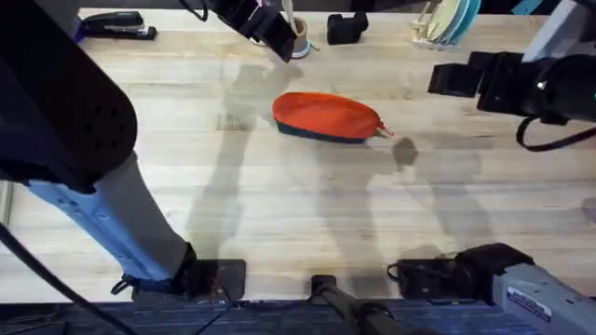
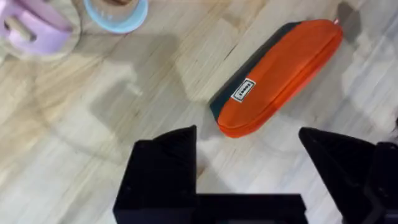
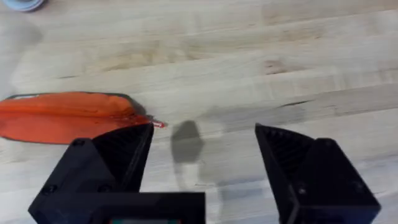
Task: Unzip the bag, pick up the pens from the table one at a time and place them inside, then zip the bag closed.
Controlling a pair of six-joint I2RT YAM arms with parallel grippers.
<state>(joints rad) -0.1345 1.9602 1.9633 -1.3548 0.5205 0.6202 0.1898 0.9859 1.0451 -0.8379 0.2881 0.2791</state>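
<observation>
The orange bag (image 1: 326,114) lies on its side in the middle of the table (image 1: 279,214), navy edge toward the near side and its small pull tab (image 1: 384,131) at the right end. The zipper line looks closed in the right wrist view, where the bag (image 3: 62,117) and tab (image 3: 158,124) sit ahead of my right gripper (image 3: 204,134). That gripper (image 1: 449,80) hovers open, to the right of the bag. My left gripper (image 1: 272,35) hangs open above the far side of the bag (image 2: 280,74). The pens are out of view.
A black stapler (image 1: 116,25) lies at the far left corner. A brown cup on a light blue saucer (image 1: 300,43), a black object (image 1: 346,28) and a rack of plates (image 1: 447,20) line the far edge. Bare wood stretches in front of the bag.
</observation>
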